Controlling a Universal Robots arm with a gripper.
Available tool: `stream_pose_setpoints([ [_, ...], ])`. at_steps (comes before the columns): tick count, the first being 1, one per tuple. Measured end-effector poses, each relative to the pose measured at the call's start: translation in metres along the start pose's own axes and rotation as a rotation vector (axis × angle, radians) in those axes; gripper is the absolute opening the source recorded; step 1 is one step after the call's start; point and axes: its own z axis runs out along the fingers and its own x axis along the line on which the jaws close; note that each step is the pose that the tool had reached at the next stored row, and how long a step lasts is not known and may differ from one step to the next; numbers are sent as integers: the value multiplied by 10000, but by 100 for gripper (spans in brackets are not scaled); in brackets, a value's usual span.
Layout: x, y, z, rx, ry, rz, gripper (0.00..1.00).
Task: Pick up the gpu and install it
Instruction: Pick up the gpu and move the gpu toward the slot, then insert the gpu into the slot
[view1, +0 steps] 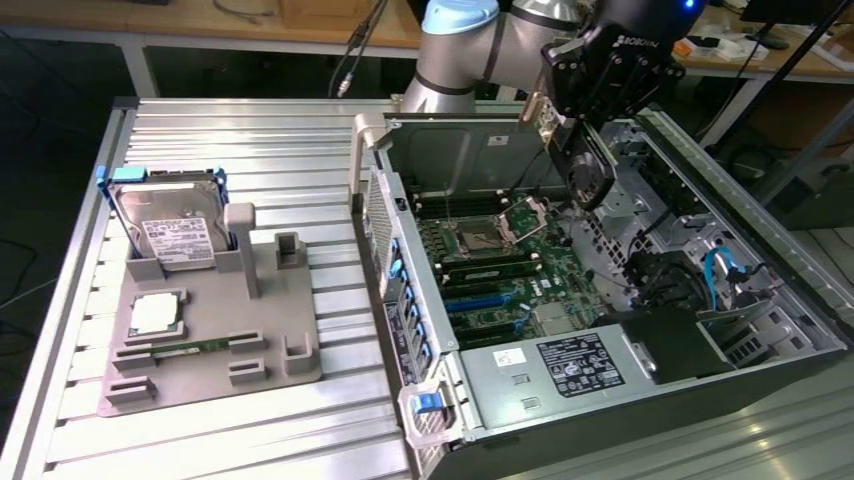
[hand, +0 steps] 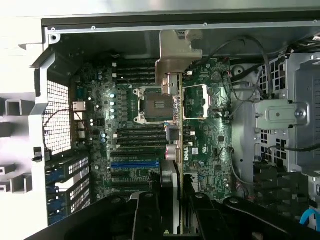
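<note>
While in gripper (hand: 174, 217), gpu (hand: 175, 132) edge-on, bracket (hand: 176, 52) outermost

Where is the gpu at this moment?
In the exterior view the gpu hangs gripped in the hand, toward that view's upper right, above the motherboard of the open computer case, near the processor socket.

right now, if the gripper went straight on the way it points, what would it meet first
Probably the green motherboard near its square silver CPU socket; the thin dark gpu card in the gripper would touch first, though depth is unclear.
</note>
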Motion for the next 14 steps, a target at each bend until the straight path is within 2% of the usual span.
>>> stream_pose_setpoints([
  [12, 0, 1, 0, 1, 0, 19, 27],
  [14, -1, 1, 4, 4, -17, 384, 27],
])
